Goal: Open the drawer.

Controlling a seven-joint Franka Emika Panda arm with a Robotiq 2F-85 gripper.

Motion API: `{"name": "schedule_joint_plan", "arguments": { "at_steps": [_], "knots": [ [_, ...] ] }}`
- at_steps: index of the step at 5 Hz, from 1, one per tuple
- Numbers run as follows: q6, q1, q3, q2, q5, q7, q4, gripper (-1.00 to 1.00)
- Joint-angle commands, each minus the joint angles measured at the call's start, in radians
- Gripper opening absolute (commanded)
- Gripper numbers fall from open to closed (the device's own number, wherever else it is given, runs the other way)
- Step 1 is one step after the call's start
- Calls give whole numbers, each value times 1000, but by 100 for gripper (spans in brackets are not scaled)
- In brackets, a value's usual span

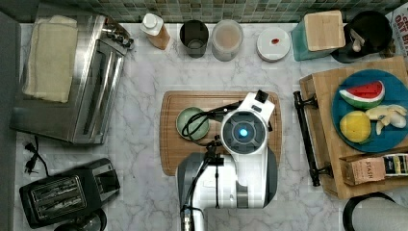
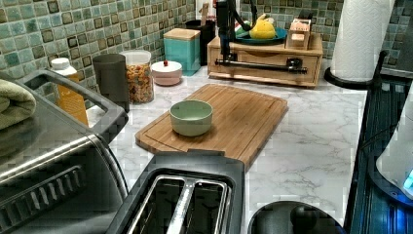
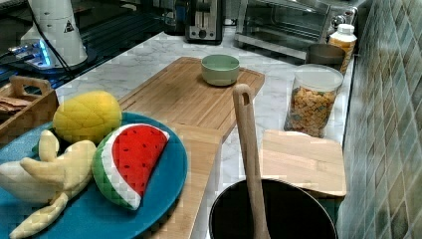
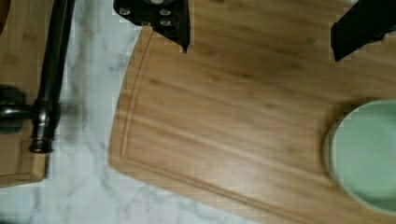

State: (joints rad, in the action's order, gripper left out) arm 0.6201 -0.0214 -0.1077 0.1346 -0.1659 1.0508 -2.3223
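Note:
The drawer is the light wood front of a boxy stand at the top view's right, closed flush with the stand. Its long black bar handle runs on two brackets. My gripper hangs open over the corner of the brown cutting board nearest the drawer, its two black fingers wide apart with nothing between them. The handle lies off to one side of the fingers, apart from them. In the left view the dark hand hangs in front of the drawer's left end.
A green bowl sits on the cutting board. On the stand's top are a blue plate with toy fruit and a tea box. Jars line the back wall. A toaster oven and black toaster stand at the top view's left.

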Motion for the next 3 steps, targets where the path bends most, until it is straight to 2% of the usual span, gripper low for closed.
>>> {"name": "schedule_joint_plan", "arguments": {
  "at_steps": [1,3],
  "knots": [
    [188,87,-119,-31,-38,215,-32,100],
    [218,112,-172,-111,-39,264,1,100]
  ]
}}
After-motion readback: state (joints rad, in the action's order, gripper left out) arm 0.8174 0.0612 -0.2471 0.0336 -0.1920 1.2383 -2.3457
